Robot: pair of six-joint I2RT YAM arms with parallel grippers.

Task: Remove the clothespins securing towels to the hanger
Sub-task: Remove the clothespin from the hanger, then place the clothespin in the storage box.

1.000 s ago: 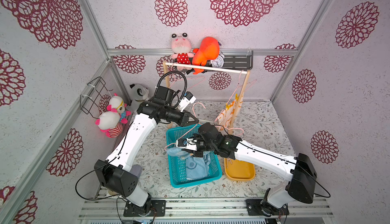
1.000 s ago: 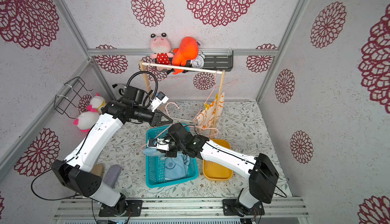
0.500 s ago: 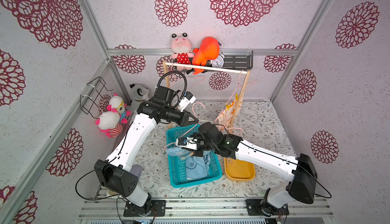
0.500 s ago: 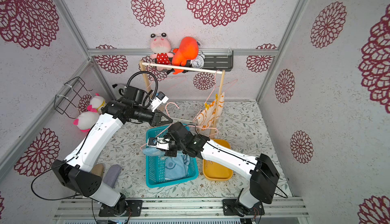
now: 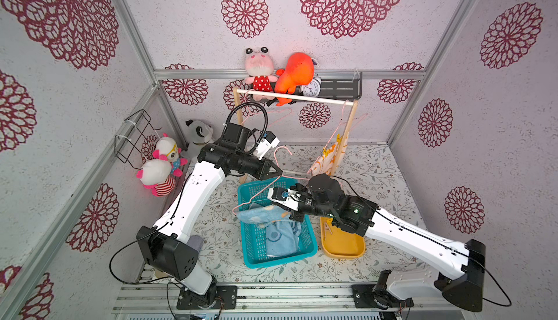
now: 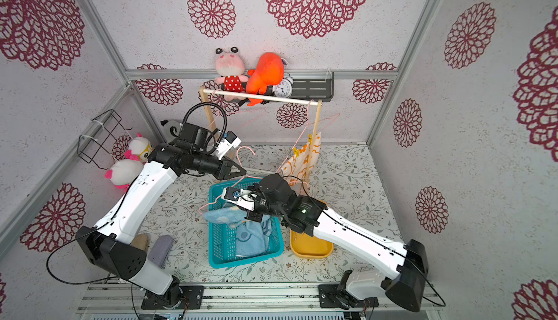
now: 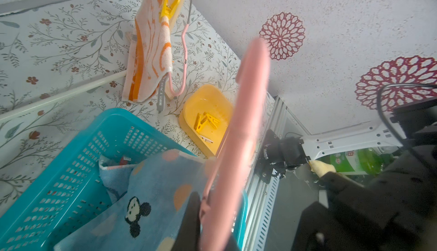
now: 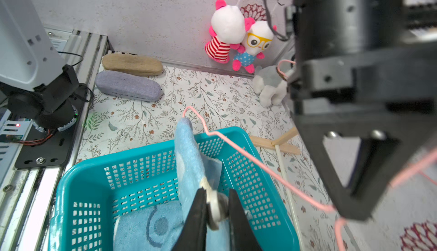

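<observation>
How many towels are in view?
3. The Mickey-print blue towel hangs on the pink hanger, a second blue towel lies in the teal basket, the orange-print towel hangs at the rack. The basket may hide more.

1. Both top views: a stereo pair high over the front edge of the tabletop [image 5: 377,167], facing down and rearward; distant, taking in the whole scene.
2. Left wrist view: close, along the left gripper [image 7: 212,216] onto the teal basket [image 7: 71,167], facing the right wall [image 7: 331,48].
3. Right wrist view: close, along the right gripper [image 8: 216,204], facing the left wall [image 8: 118,13].
4. All views share the basket.
</observation>
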